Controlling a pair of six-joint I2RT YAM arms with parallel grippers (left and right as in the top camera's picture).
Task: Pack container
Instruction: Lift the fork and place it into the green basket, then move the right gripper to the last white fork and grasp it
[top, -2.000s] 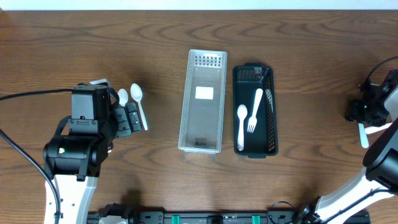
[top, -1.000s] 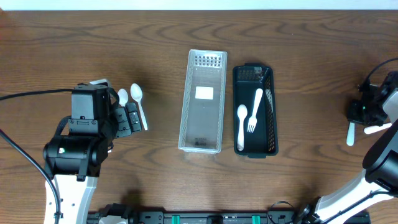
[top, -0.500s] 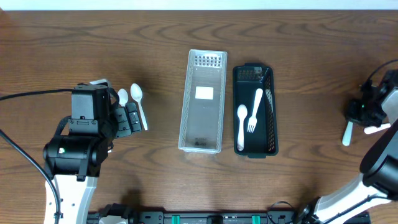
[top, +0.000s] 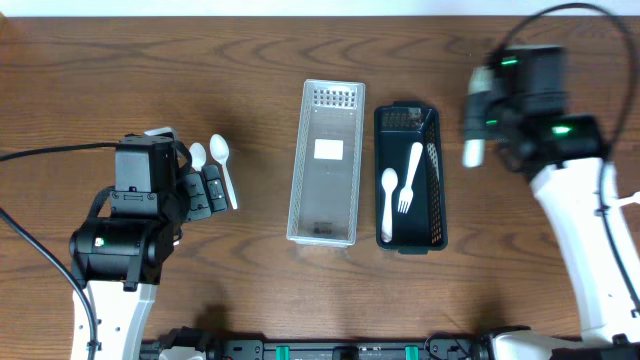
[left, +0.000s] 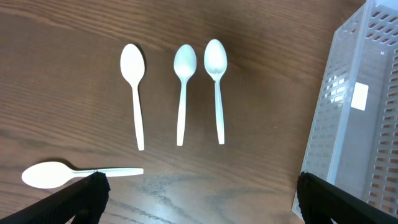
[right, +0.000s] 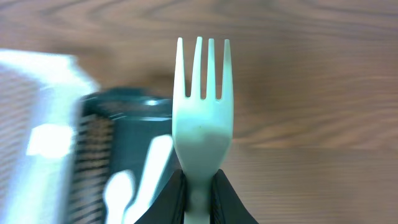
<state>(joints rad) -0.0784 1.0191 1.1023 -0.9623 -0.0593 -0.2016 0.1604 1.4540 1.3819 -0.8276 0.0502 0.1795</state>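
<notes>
A white plastic fork (right: 202, 118) stands tines-up in my right gripper (right: 199, 199), which is shut on its handle. Seen from overhead, that gripper (top: 482, 125) hovers just right of the black bin (top: 440, 190), with the fork (top: 472, 152) hanging beside it. A white fork (top: 410, 178) and spoon (top: 388, 205) lie in the black bin. The clear bin (top: 300, 170) beside it holds no cutlery. My left gripper (left: 199, 202) stands wide open over bare wood, below several white spoons (left: 183, 87) on the table.
One spoon (left: 74, 174) lies crosswise by my left fingertip (left: 87, 196). The clear bin's wall (left: 354, 112) rises at the right of the left wrist view. Both bins sit side by side mid-table, with the black bin (right: 118, 124) blurred in the right wrist view.
My right arm has swung from the table's far right edge leftward and up to the black bin's side, carrying the fork. The left arm has not moved.
</notes>
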